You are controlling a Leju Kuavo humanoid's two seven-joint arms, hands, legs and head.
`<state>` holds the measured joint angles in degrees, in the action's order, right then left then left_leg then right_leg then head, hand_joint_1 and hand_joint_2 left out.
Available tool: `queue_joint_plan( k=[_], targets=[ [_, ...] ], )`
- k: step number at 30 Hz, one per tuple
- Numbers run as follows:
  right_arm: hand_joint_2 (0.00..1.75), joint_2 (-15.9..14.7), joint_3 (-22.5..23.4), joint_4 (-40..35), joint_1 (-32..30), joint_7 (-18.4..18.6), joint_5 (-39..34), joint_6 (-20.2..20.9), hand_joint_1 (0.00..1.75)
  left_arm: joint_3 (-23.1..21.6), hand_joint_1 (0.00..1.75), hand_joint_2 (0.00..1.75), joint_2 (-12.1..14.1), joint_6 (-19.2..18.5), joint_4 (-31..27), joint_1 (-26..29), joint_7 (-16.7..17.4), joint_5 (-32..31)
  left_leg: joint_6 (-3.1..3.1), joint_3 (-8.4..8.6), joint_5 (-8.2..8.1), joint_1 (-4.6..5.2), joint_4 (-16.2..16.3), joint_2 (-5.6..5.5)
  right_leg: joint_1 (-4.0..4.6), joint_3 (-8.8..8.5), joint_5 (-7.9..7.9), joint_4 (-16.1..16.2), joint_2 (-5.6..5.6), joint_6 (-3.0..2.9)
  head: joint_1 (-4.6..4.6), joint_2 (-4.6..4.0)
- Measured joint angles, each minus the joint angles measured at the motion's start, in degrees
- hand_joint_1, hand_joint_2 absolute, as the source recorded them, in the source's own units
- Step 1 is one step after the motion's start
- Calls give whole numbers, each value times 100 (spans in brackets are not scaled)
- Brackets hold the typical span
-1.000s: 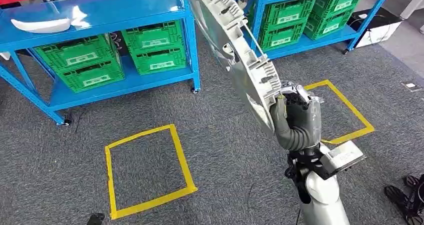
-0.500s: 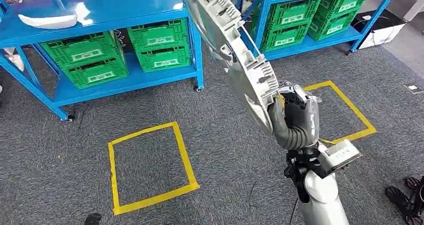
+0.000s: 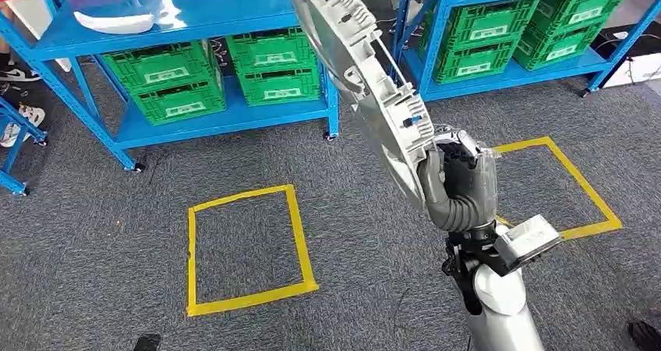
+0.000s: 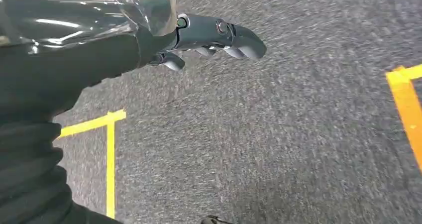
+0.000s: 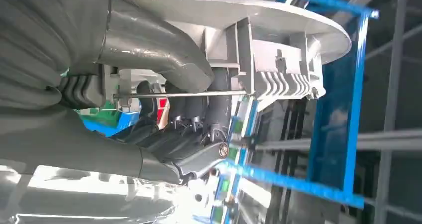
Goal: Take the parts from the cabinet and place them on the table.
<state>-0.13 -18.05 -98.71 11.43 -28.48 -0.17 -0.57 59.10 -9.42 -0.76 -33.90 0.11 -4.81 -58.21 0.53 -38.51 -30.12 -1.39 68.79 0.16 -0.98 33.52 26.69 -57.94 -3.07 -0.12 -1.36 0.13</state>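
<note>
Your right hand [image 3: 460, 181] grips the grey part [image 3: 355, 70], raised tilted before the blue rack [image 3: 234, 117]. Green crates [image 3: 273, 62] sit on its shelf, yellow floor square [image 3: 248, 249] below. Left hand [image 4: 214, 37] hangs unclenched, holding nothing.

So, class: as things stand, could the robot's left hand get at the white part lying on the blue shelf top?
Probably not. The left hand hangs low over the grey carpet, holding nothing, while the white part lies far off on the blue shelf. Nothing blocks the way; the robot would need to walk closer.
</note>
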Motion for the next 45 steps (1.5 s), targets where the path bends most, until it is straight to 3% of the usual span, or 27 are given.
queue_joint_plan(
  k=[1, 2, 3, 7, 8, 9, 10, 13, 16, 17, 18, 22, 23, 24, 25, 28, 29, 31, 32, 33, 34, 37, 38, 40, 41, 43, 45],
  targets=[
    [175, 9, -2, -2, 5, 0, 0, 0, 175, 0, 0, 175, 4, 0, 0, -3, 0, 0, -62, 304, 222, 32, -540, 95, 14, -11, 1, 1, -47, 1, 0, 0],
    [175, 20, -2, -2, 10, 0, 0, 0, 175, 0, 0, 175, 11, 0, -2, -11, 0, 2, -144, 568, 304, 108, -1034, 399, 18, -22, 2, 2, -104, 2, 2, 0],
    [175, 20, -2, -2, 11, 0, 0, 0, 175, 0, 0, 175, 24, 0, -2, -21, 2, 2, -154, 574, 260, 144, -1056, 482, 73, -8, 3, 5, -167, 9, 13, 0],
    [175, 28, -7, -2, 27, 0, 0, 0, 175, -4, 0, 175, 42, 2, -2, -1, 4, 9, -226, 534, 356, 184, -1163, 213, 65, -60, -9, 70, -397, 100, -4, 0],
    [175, 28, -7, -2, 37, 0, 0, 0, 175, -4, 0, 175, 28, 2, 2, 8, 7, 9, -245, 617, 434, 96, -1270, 147, 69, 20, 31, -27, -323, 114, 15, 0],
    [175, 26, -13, 0, 38, 0, 0, 0, 175, -4, 0, 175, 9, 2, 2, -9, 9, 9, -257, 623, 465, 119, -1314, 63, 49, 120, 156, -269, -20, 102, 9, 0],
    [175, 20, -13, -2, 50, -9, 0, 0, 175, -9, 0, 175, 2, 2, 2, -25, 9, 9, -278, 603, 485, 115, -1308, 8, 34, 302, 340, -649, 127, 60, 20, 0],
    [175, 2, -15, 9, 29, -7, 0, 0, 175, -24, 0, 175, -4, 2, 9, -33, 9, 33, -286, 573, 494, 127, -1295, -237, 33, 787, 675, -1665, 246, 38, 31, 0],
    [175, -13, -31, 20, 12, -4, 0, 0, 175, -24, 0, 175, -11, 2, 24, -26, 9, 44, -270, 573, 485, 124, -1251, -520, 14, 373, 238, -797, 328, 194, 31, 0],
    [175, -13, -31, 20, 17, -4, 0, 0, 175, -33, 0, 175, -18, 2, 26, -26, 9, 44, -243, 568, 467, 122, -1220, -613, -12, 95, 10, -201, 503, 241, 33, 0],
    [175, -13, -28, 20, 16, -4, 0, 0, 175, -39, 0, 175, -13, 2, 28, -33, 9, 44, -206, 520, 449, 157, -1168, -682, -34, 2, 29, 4, 729, 186, 33, 0],
    [175, -7, -37, 20, 22, -4, 0, 0, 175, -42, 0, 175, -2, 7, 37, 14, 9, 44, -103, 412, 465, 112, -1149, -875, -7, 8, -10, 21, 492, 39, 22, 0],
    [175, 9, -42, 18, 30, -2, 0, 0, 175, -44, 0, 175, 9, 7, 39, 27, 11, 44, -82, 371, 412, 104, -1104, -769, -65, -17, -12, 40, 429, 5, 28, 0],
    [175, 20, -41, 17, 30, 0, 0, 0, 175, -46, 0, 175, -4, 9, 46, 13, 11, 46, -24, 281, 282, 135, -879, -395, -49, -41, 9, 44, 366, -62, -25, 0],
    [175, 20, -39, 17, 31, 0, -2, -2, 175, -46, 0, 175, 9, 9, 46, -4, 11, 52, 11, 92, 91, 111, -476, -195, -30, -54, 20, 44, 304, -107, -37, 0],
    [175, 20, -31, 20, 26, -2, -2, -2, 175, -48, 0, 175, 17, 9, 57, -1, 11, 61, 72, -518, -285, 52, 657, -26, -1, -62, 48, 41, 105, -146, -37, 0],
    [175, 17, -31, 22, 22, 0, 0, -2, 175, -48, 0, 175, 17, 9, 66, 4, 9, 61, 73, -522, -195, 41, 614, -17, 3, -65, 57, 41, 50, -144, -37, 0],
    [175, 22, -42, 20, 23, 0, 0, -2, 175, -48, 0, 175, 24, 11, 72, 5, 9, 68, 25, -113, 269, 47, -226, 45, 20, -92, 84, 43, -77, -123, -37, 0],
    [175, 24, -44, 20, 28, 0, 0, -2, 175, -48, 0, 175, 35, 11, 72, 1, 11, 68, -37, 172, 475, 88, -742, 207, 33, -116, 93, 45, -131, -127, -39, 0],
    [175, 31, -44, 20, 28, 0, 0, -2, 175, -48, 0, 175, 57, 13, 72, -14, 9, 70, -119, 365, 468, 184, -1096, 637, 38, -136, 112, 46, -188, -108, -31, 0],
    [175, 24, -41, 20, 33, -2, -2, -2, 175, -50, 0, 175, 59, 13, 74, -26, 9, 70, -133, 364, 455, 219, -1109, 605, 101, -130, 134, 44, -249, -71, -31, 0],
    [175, 30, -41, 20, 33, 0, 0, -2, 175, -55, 0, 175, 79, 15, 74, -9, 9, 70, -189, 325, 466, 242, -1144, 343, 85, -184, 152, 88, -475, -8, -37, 0],
    [175, 37, -41, 9, 30, 2, 0, -2, 175, -55, 0, 175, 79, 15, 74, -5, 11, 70, -238, 457, 550, 143, -1274, 254, 81, -140, 199, 51, -412, 27, -35, 0],
    [175, 20, -48, 9, 22, -7, -2, -2, 175, -57, 0, 175, 48, 22, 79, -23, 9, 77, -278, 481, 602, 142, -1320, 109, 51, 43, 415, -418, 140, -8, -15, 0],
    [175, 0, -42, 9, 13, -7, -2, -2, 175, -59, 0, 175, 48, 20, 81, -45, 9, 79, -280, 473, 603, 134, -1319, 12, 48, 266, 593, -871, 236, -33, 8, 0],
    [175, -20, -46, 11, -14, -7, -2, -2, 175, -63, 0, 175, 33, 20, 83, -46, 9, 79, -280, 472, 601, 134, -1315, -185, 40, 688, 827, -1655, 278, -19, 9, 0],
    [175, -37, -48, 15, -52, -7, -2, -2, 175, -63, 0, 175, 24, 20, 96, -35, 9, 79, -264, 476, 592, 120, -1296, -412, 8, 658, 625, -1449, 282, 115, 13, 0]
  ],
)
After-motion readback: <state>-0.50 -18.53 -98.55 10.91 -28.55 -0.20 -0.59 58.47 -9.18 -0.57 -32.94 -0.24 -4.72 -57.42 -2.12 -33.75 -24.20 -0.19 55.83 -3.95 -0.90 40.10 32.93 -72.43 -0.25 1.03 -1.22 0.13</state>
